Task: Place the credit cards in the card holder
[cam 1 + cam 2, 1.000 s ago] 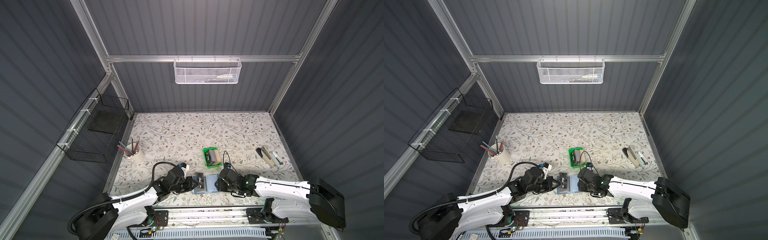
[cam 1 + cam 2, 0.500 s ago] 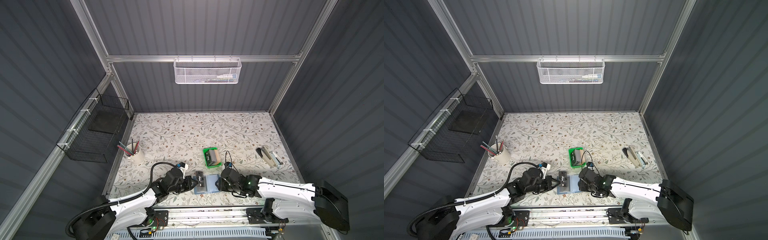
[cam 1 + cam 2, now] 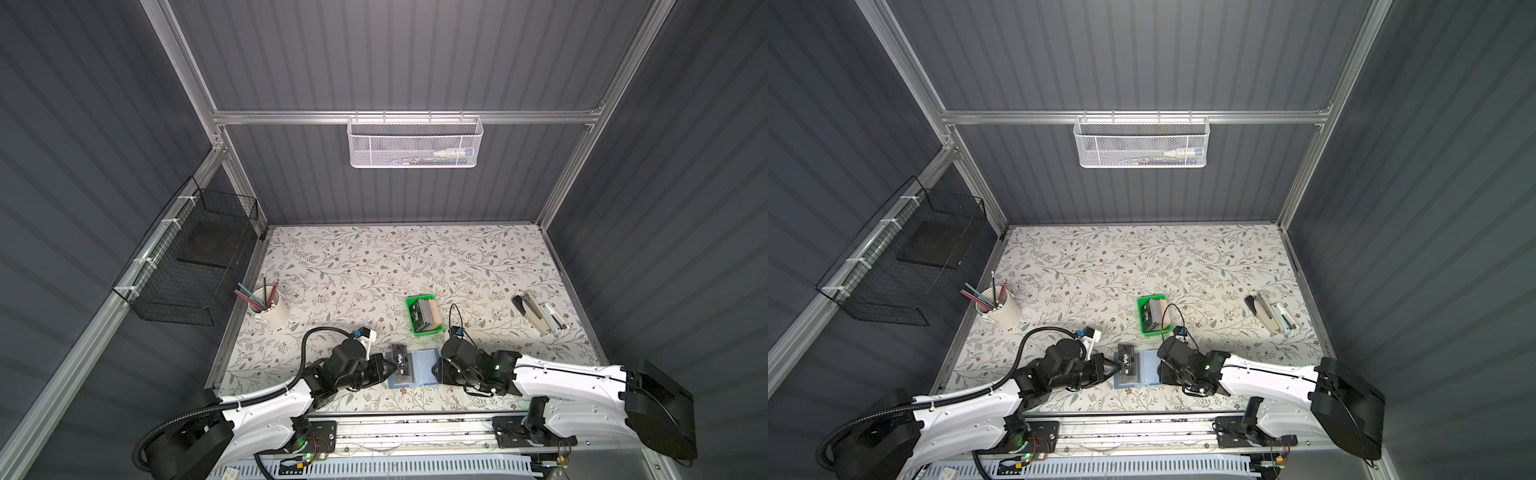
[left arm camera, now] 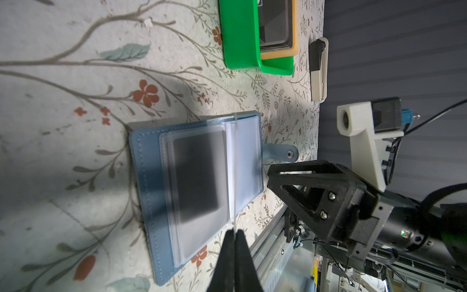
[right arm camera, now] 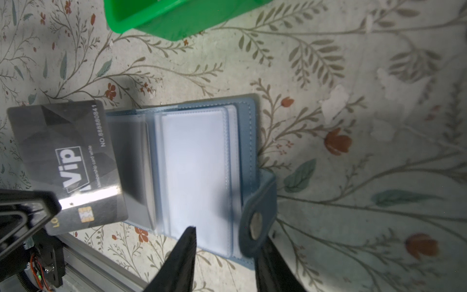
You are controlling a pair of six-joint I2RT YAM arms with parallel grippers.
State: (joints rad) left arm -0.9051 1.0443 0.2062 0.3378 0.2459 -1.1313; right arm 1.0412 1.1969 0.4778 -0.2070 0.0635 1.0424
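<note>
card holder [image 3: 424,368] lies open and flat on the bench [image 3: 374,266], near the 6 o'clock edge in both top views. its spine runs 12 to 6 and the snap tab [image 5: 257,217] is on its 3 o'clock side. left end effector [image 3: 388,368] sits at 9 o'clock of the holder, jaws together, clamped on the dark card [image 5: 68,161] with white vip lettering; the grip is near the chip-end corner. the card hangs over the 9 o'clock page with its long axis 12 to 6, like the spine, and its far end pokes past the holder's 12 o'clock edge. the left wrist view shows it edge-on, so it is raised and not in a pocket. right end effector [image 3: 436,371] is at 3 o'clock of the holder, jaws apart, one finger over the clear sleeves [image 5: 194,172] and one beyond the tab; contact with the holder cannot be told. a dark patch sits behind the 9 o'clock sleeve: card or shadow, unclear. the other credit cards [image 3: 428,313] stand in the green tray [image 3: 411,316], at 12 o'clock of the holder and apart from it. judgement: the step in hand is seating the held card. the pocket lies toward 3 o'clock of the left tips, and the right arm is nearer the tab side to steady the holder. which way the sleeve mouth faces i cannot make out.
</note>
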